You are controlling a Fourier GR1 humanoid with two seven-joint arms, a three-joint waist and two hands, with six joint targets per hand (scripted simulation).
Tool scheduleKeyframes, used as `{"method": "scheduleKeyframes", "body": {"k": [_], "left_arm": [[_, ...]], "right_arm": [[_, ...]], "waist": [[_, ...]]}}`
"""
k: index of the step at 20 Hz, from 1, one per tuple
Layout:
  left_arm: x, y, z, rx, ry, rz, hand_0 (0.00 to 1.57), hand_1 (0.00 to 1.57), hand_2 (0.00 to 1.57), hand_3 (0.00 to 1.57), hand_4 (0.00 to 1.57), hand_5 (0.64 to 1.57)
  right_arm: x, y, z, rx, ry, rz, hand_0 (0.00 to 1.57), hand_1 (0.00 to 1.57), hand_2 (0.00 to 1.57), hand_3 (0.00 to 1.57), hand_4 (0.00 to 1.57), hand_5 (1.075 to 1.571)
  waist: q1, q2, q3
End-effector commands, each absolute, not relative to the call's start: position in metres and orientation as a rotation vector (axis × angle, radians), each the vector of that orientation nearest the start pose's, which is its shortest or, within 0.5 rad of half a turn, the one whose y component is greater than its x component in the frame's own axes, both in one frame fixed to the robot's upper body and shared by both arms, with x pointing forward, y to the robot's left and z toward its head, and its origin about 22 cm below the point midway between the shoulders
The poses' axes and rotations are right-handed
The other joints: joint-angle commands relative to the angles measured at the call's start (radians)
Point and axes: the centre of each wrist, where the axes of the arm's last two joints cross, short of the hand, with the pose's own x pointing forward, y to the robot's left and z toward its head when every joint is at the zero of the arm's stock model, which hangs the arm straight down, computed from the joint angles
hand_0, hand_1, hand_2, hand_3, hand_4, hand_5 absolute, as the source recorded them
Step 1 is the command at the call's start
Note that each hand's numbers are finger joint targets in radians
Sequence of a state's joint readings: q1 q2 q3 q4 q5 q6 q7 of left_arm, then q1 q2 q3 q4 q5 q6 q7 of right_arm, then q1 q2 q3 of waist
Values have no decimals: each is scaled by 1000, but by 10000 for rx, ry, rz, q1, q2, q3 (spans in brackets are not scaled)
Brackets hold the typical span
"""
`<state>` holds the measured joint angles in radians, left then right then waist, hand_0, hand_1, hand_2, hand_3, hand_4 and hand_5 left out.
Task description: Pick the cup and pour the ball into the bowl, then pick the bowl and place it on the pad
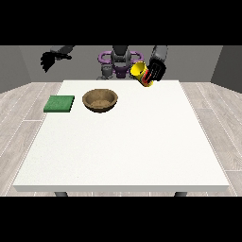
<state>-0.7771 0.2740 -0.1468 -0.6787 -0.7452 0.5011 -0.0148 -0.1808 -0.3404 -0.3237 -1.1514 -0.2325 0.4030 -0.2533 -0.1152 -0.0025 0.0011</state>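
Front view across the white tabletop [123, 151], with the robot at its far edge. The hand at the view's right [156, 71] is raised above the far right part of the tabletop, and its dark fingers are wrapped round a yellow cup [142, 73]. The cup is held clear of the surface and tilted: its long axis slants, with the open mouth turned up and toward the view's left and the base lower, toward the view's right, behind the fingers. A red marking shows on the cup wall between the fingers. The ball cannot be made out inside the cup.

The wooden bowl [99, 100] stands upright on the tabletop, below and to the left of this hand and well apart from the cup, its opening facing upward. The green pad [59, 103] lies flat just beyond the bowl on the side away from the cup-holding hand, near the tabletop's left edge and not touching the bowl.

The hand at the view's left [47, 60] hangs in the air beyond the tabletop's far left corner, well apart from pad and bowl, fingers drooping downward and relaxed, holding nothing.
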Motion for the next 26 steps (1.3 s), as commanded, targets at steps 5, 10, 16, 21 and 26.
{"method": "scheduleKeyframes", "body": {"k": [5, 10, 16, 21, 26], "left_arm": [[426, 176, 72, 13519, -15330, -10795, 1553, 1553, 1571, 1571, 1571, 1203], [412, 113, 54, 14694, -15085, -14075, 1501, 1501, 1571, 1571, 1380, 1400], [407, 67, 60, 16143, -13732, -17914, 1509, 1509, 1571, 1571, 1571, 1042], [402, 60, 49, 18367, -11996, -20223, 1498, 1498, 1571, 1571, 1491, 1236], [387, 55, 31, 18082, -12101, -22252, 1449, 1449, 1571, 1571, 1529, 1137]], "right_arm": [[258, -402, -18, 666, -16509, 216, 0, 0, 0, 0, 0, 1570], [255, -406, -26, 487, -16254, 109, 0, 0, 0, 0, 0, 1571], [277, -404, -8, 1138, -16434, 300, 0, 0, 0, 0, 0, 1570], [267, -409, -17, 952, -16371, 425, 0, 0, 0, 0, 0, 1571], [255, -411, -31, 433, -16015, -127, 0, 0, 0, 0, 0, 1571]], "waist": [[-142, -428, 10], [-41, -653, 19], [-369, -473, 15], [-395, -529, 6], [165, -865, -7]]}}
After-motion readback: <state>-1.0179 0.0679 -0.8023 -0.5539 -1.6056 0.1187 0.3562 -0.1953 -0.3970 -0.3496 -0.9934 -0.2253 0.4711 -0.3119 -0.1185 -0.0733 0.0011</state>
